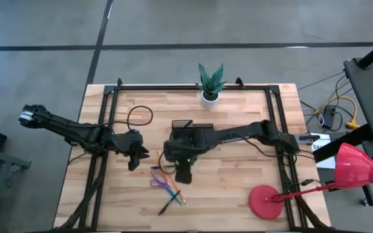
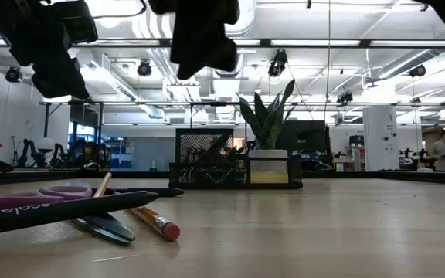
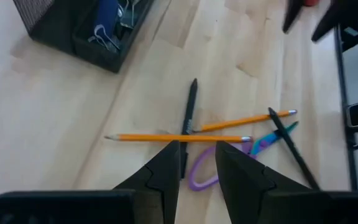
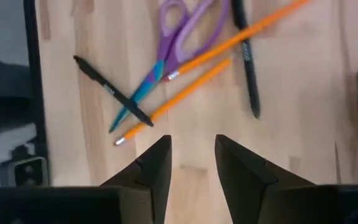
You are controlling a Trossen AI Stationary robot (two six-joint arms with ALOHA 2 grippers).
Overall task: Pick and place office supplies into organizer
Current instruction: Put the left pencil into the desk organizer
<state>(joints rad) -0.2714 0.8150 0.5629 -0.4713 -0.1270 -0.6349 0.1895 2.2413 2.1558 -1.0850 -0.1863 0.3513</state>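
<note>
L gripper [image 1: 136, 157] and R gripper [image 1: 182, 173] both w/ fingers apart, empty, above scissors [image 1: 158, 179], pencils [image 1: 173, 192] & pens [image 1: 167, 206] near tabletop center; organizer [image 1: 185, 131] toward far edge

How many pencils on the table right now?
2, both orange, in the pile beside the purple scissors: one pencil crosses over the scissors, the other pencil lies next to it, under a black pen. None seen in the organizer.

a robotics lab: other robot arms [image 2: 29, 150], monitors [image 2: 304, 137] and exposed ceiling ducts [image 2: 161, 66] beyond.
</note>
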